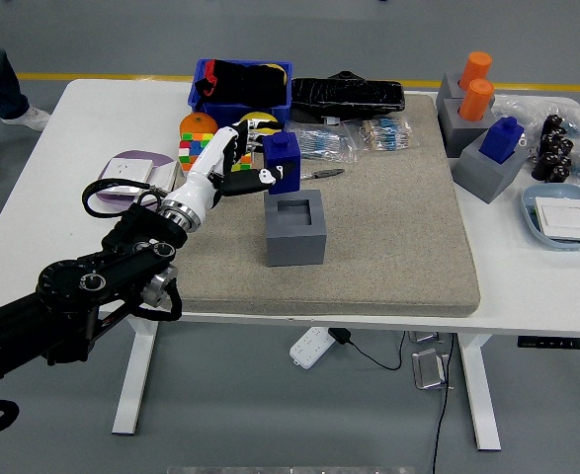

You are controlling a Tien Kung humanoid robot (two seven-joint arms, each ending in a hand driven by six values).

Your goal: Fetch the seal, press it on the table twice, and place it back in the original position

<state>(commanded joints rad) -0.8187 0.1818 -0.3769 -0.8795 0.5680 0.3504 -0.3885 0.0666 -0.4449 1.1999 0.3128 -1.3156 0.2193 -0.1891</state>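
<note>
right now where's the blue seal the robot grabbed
In the head view, left of centre: the blue seal is held in the left hand, lifted above its grey holder.

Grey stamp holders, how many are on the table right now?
4: an empty grey holder mid-mat, one under each of the two orange seals far right, one under a blue seal beside them.
</note>
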